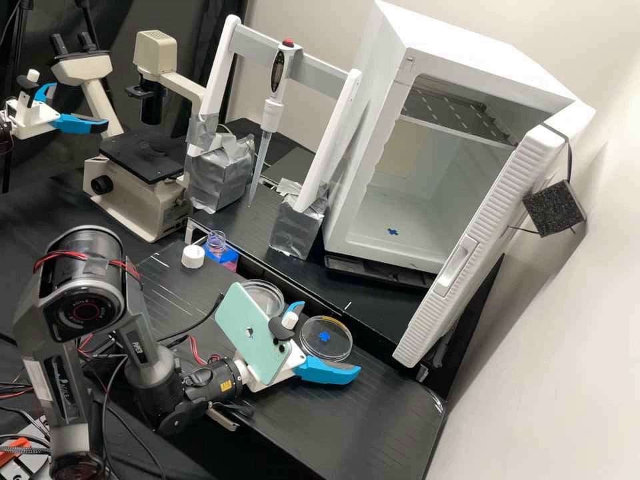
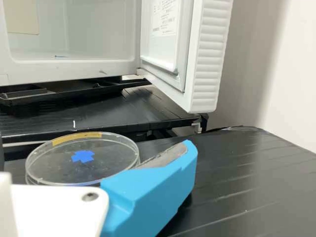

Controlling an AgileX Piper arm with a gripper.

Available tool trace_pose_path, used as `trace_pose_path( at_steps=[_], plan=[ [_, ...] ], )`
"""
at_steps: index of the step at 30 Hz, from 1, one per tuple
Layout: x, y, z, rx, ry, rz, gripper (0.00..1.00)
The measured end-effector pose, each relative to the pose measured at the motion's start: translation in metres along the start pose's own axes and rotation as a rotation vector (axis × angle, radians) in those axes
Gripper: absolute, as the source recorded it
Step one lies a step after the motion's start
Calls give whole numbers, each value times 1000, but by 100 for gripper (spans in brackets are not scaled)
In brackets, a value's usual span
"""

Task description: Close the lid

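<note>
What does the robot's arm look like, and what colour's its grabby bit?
The arm is dark grey, with chunky round joints and red and black cables. The gripper is white; its jaws are bright blue, lined in grey.

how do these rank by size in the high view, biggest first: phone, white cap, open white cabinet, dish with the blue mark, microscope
1. open white cabinet
2. microscope
3. phone
4. dish with the blue mark
5. white cap

Dark grey arm (image 1: 143,347), red wires (image 1: 67,254) (looped)
</note>
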Motion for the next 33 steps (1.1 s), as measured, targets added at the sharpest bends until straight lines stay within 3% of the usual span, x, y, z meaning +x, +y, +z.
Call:
trace_pose_path(
  at_steps=[11,23,24,33],
  plan=[
    [1,-3,3,6,-10,-18,100],
    [1,-4,2,-18,-6,-21,100],
    [2,-4,2,-16,-9,-18,0],
    [2,-3,3,-30,-23,-3,0]
  ],
)
